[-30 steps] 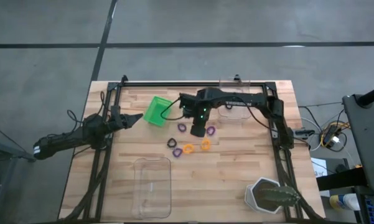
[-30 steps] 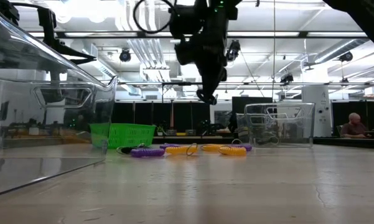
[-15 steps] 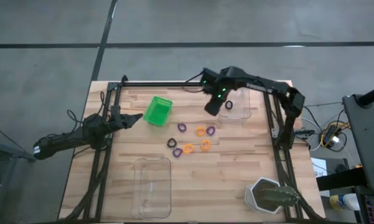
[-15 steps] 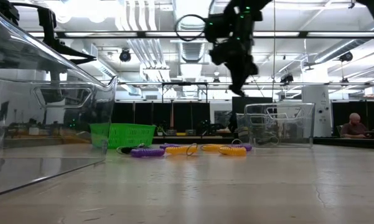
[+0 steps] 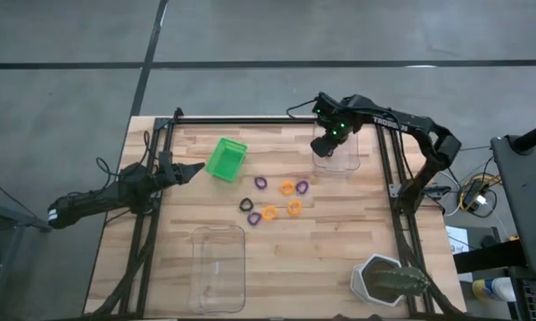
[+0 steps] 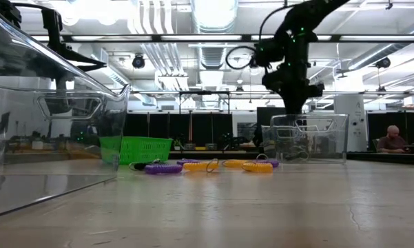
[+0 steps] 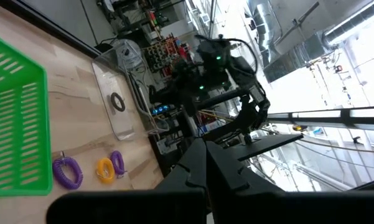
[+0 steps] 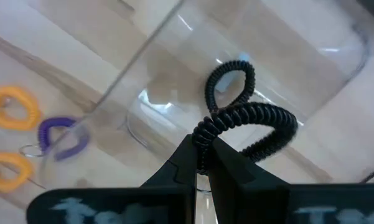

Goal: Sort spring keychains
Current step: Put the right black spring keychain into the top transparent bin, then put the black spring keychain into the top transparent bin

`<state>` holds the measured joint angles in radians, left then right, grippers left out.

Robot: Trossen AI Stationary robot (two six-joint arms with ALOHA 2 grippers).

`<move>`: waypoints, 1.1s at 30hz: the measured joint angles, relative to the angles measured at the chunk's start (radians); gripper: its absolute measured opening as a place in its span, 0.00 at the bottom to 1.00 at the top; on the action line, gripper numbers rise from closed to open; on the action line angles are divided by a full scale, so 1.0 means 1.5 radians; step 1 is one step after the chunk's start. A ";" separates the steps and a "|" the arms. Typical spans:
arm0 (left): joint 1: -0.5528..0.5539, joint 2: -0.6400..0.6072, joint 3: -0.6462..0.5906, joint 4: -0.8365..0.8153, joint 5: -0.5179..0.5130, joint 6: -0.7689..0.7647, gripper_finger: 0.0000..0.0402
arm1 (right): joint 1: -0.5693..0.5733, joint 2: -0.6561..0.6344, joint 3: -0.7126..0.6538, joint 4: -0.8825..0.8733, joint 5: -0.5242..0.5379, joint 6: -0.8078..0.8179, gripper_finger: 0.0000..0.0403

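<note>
Carrying a black keychain [image 8: 249, 124] clamped in its fingers, right end effector [image 8: 202, 163] has swung over the tray [image 5: 343, 164]; seven keychains [image 5: 272, 200] remain on the desk [image 5: 339, 241].

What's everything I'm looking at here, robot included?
purple keychains: three, purple, mid-table
orange keychains: three, orange, among the purple ones
black keychains: one on the table, one in the far tray, one held
green bin: one, far left of the rings
clear trays: two, near edge and far right
potted plant: one, near-right corner
person: one, in the background room
left gripper: idle beside the bin
right gripper: above the far tray, gripping the black ring
</note>
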<state>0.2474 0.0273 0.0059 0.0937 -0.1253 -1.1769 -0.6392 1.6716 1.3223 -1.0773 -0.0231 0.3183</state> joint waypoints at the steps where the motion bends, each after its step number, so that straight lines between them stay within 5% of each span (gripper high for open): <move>1: 0.000 0.000 0.000 0.000 0.000 0.000 0.00 | -0.002 0.003 -0.008 0.007 0.000 0.000 0.04; 21: 0.000 0.000 0.000 0.000 -0.003 -0.003 0.00 | -0.011 0.089 -0.064 0.070 -0.002 -0.009 0.06; 33: 0.000 0.000 0.000 0.000 -0.003 -0.004 0.00 | -0.011 0.092 -0.064 0.083 0.018 -0.008 0.33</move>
<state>0.2471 0.0277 0.0059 0.0933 -0.1295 -1.1824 -0.6553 1.8103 1.2263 -0.9520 0.0038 0.3065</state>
